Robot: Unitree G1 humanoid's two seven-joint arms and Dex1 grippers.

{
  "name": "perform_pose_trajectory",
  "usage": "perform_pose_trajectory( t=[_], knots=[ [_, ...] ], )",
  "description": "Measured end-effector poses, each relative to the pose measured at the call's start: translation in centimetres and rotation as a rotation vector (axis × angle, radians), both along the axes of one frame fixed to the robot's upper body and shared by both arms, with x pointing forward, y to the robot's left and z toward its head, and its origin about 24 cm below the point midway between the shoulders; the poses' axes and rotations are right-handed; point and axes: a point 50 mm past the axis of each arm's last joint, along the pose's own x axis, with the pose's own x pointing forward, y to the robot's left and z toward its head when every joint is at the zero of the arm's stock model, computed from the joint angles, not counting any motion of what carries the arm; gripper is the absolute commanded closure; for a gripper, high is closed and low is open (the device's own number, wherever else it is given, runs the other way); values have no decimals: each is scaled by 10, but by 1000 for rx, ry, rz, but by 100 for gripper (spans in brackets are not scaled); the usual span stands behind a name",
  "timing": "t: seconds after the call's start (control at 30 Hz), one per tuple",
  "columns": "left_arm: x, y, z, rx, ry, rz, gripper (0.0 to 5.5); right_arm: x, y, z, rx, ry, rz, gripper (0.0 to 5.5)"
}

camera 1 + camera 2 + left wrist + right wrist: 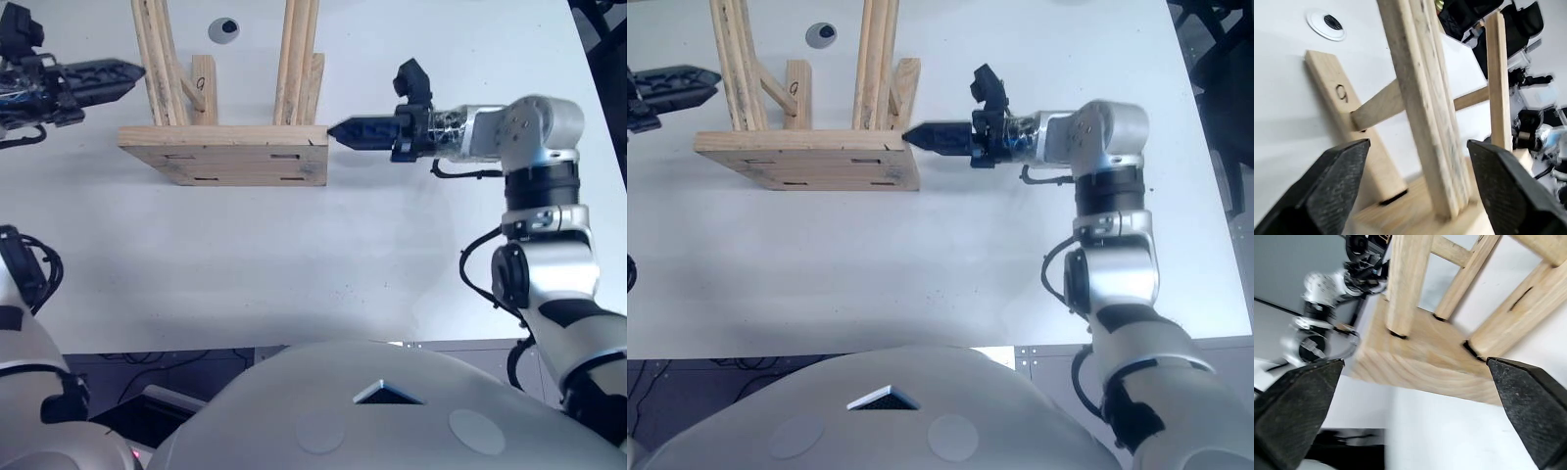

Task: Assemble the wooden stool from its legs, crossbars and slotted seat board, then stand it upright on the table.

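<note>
Two open grippers flank a wooden stool (165, 88) lying on its side on the white tabletop (294, 264).
Nearest, the slotted seat board (223, 157) stands on edge. The right gripper (338, 129), fingers spread, sits just beside its end, and the left gripper (137, 70), also spread, is near the legs (297, 59) beyond. The wood is probably stiff and light, so gripping the seat board by its ends looks safest. One short leg (203, 86) bears a handwritten 9.
</note>
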Motion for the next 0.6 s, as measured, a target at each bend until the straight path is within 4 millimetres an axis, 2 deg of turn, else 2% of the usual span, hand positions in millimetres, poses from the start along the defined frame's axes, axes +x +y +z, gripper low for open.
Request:
perform_pose_trajectory(
  t=[0.07,0.1,0.13,0.17,0.2,0.27,0.37,0.47,0.57,0.6],
  knots=[
    [-8,16,5,44,-115,-12,186,-7,-13,1,-11,-102,15,10],
    [-12,23,12,30,-241,-31,186,-11,-17,1,-36,-175,32,10],
    [-14,26,15,36,-287,-40,186,-13,-16,0,-49,-202,45,10],
    [-21,34,21,70,-404,-77,186,-19,-15,-3,-80,-280,84,10],
    [-28,40,20,125,-438,-109,186,-21,-16,-5,-99,-318,97,10],
    [-41,48,5,277,-403,-208,186,-24,-11,-10,-124,-390,112,10],
    [-52,44,-27,391,-302,-357,186,-14,2,-18,-178,-508,43,10],
    [-51,31,-37,402,-322,-446,186,-11,16,-23,-186,-570,17,10],
    [-47,18,-48,386,-367,-467,186,-13,19,-28,-226,-589,49,10],
    [-48,14,-52,378,-375,-471,181,-14,21,-30,-239,-591,69,31]
  ],
)
